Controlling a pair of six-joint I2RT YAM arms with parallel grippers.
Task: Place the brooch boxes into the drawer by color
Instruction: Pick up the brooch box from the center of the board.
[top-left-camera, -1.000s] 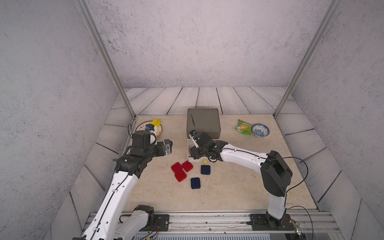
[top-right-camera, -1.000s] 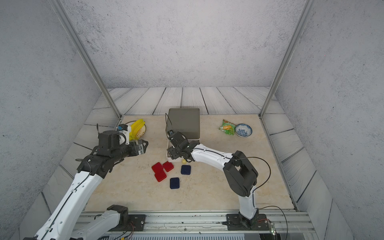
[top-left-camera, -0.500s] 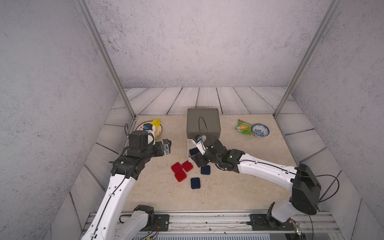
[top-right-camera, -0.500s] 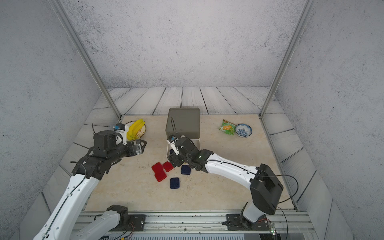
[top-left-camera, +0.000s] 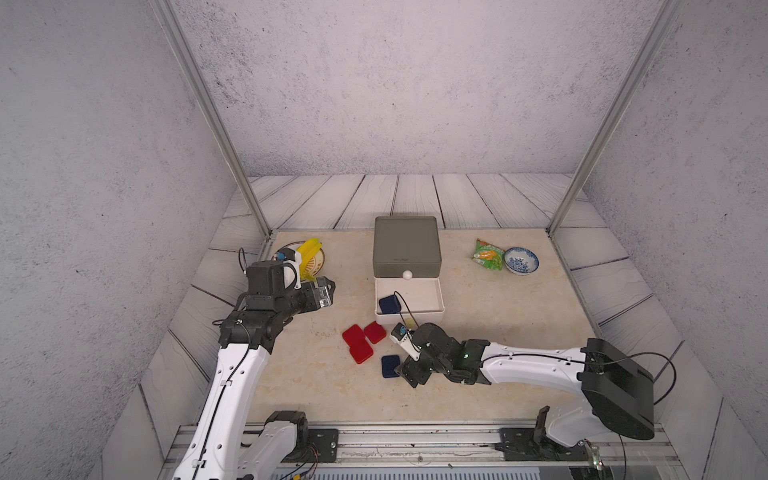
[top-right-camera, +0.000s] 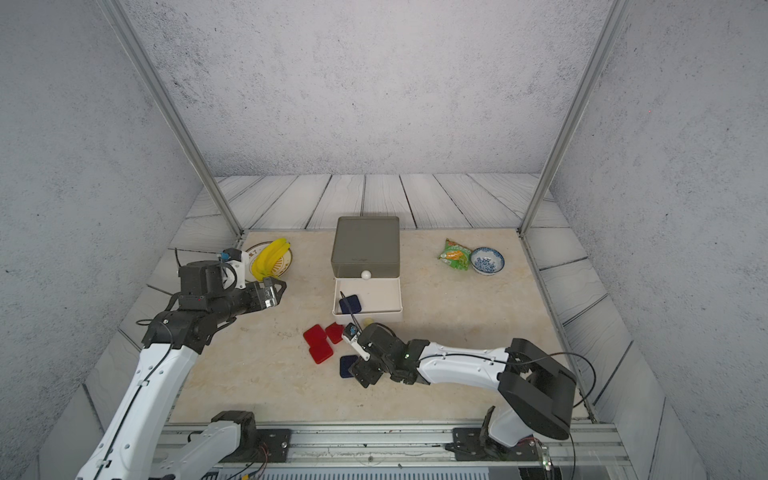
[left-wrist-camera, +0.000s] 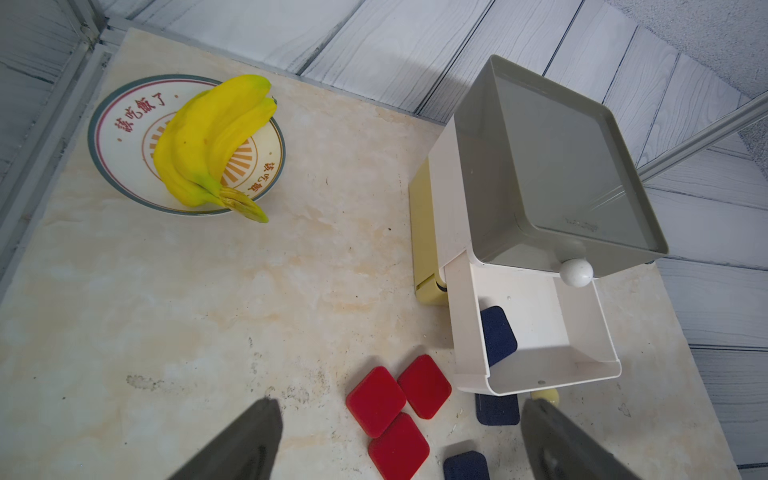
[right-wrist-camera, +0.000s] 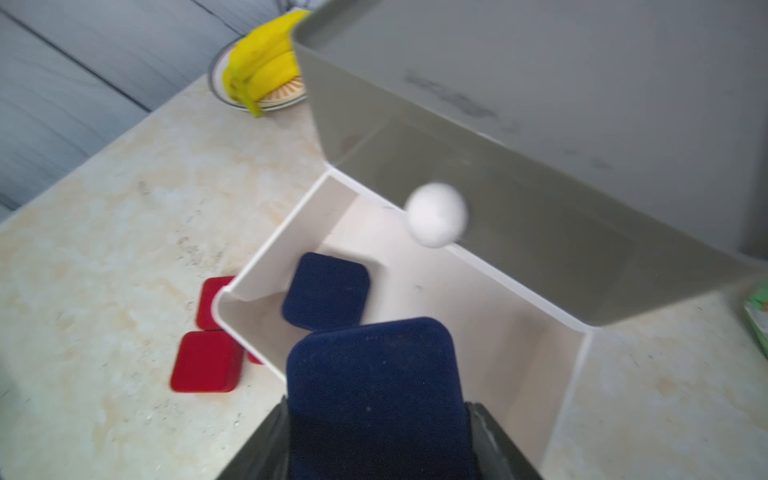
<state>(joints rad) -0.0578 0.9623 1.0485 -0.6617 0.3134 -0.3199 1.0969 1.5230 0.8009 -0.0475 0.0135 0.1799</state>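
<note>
The table (top-left-camera: 498, 316) bears a three-tier cabinet (top-right-camera: 365, 245) near its far edge. The left gripper (top-left-camera: 328, 294) hangs above the table to the left of the cabinet. Its fingers are spread wide and nothing is between them.

The right gripper (right-wrist-camera: 378, 449) is in front of the cabinet and is open, with a navy box (right-wrist-camera: 374, 374) between its fingers. In the right wrist view this box hides part of the front wall of the white tier (top-left-camera: 422, 291). This middle tier stands drawn out to the front, while the grey tier (top-left-camera: 406, 266) above it is closed.

A plate (left-wrist-camera: 120, 166) with bananas (left-wrist-camera: 208, 141) stands to the left of the cabinet. A bowl (top-left-camera: 521, 260) and a green packet (top-left-camera: 488, 254) lie to its right, just beside each other.

Three red boxes (top-left-camera: 354, 336) lie on the table, touching one another, just before the front left corner of the white tier. A second navy box (top-left-camera: 388, 304) lies inside this tier, in its front left corner. A third navy box (top-left-camera: 388, 365) lies on the table farther in front of the cabinet, beyond the red boxes. The white knob (top-left-camera: 407, 274) sits on the front of the grey tier.
</note>
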